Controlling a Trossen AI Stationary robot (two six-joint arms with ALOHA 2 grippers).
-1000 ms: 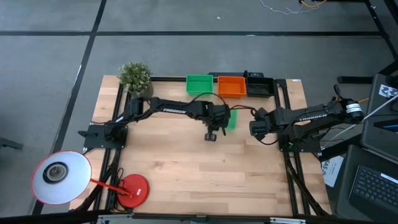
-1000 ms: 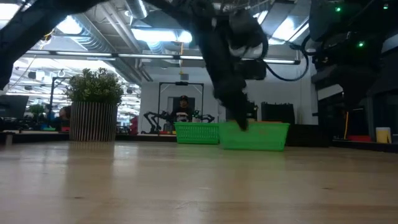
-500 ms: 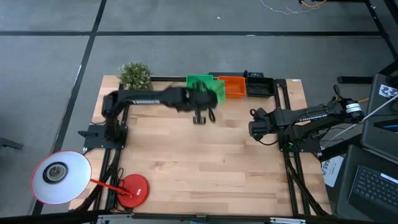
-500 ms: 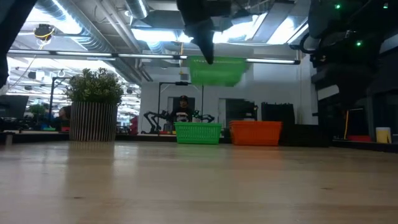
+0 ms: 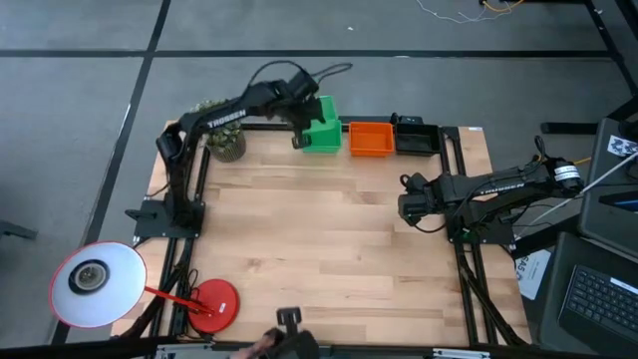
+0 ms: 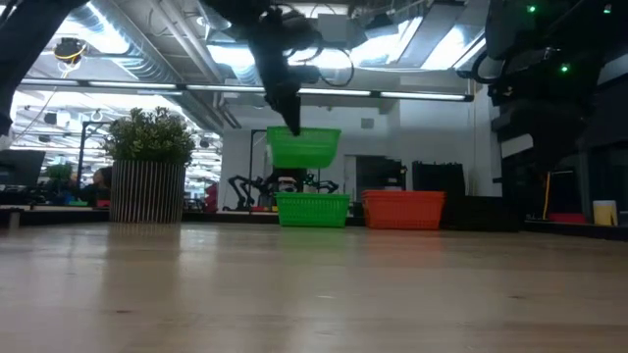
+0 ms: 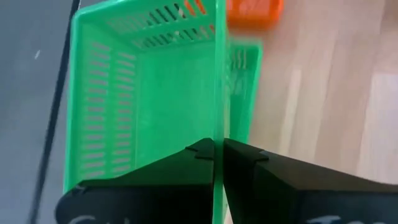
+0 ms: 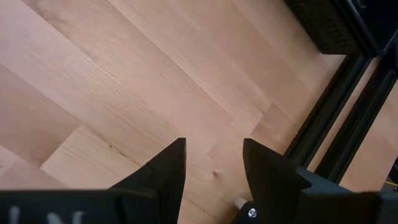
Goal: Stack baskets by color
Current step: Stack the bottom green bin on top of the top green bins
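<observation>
Seen from above, the left gripper (image 5: 298, 142) holds a green basket (image 5: 322, 122) in the air at about the 12 o'clock edge of the wooden counter (image 5: 319, 249), its fingers clenched on one thin side wall of the basket. The level view across the counter shows this carried basket hanging clear above a second green basket (image 6: 312, 209) that rests on the counter, with open space between the two. To the 3 o'clock side of the resting green one sits an orange basket (image 5: 372, 138), and beyond that a black basket (image 5: 417, 136), all in a row along the far edge. A potted plant (image 5: 221, 140) stands at the 9 o'clock end of that row, close to the left arm. The right gripper (image 5: 411, 206) waits low over the counter toward 3 o'clock, fingers apart and grasping nothing. To do this step well, the carried basket should probably be squared up directly over the resting green one, rims parallel, then lowered straight down until it nests before the fingers let go; a tilted descent could catch a rim or nudge the orange neighbour.
</observation>
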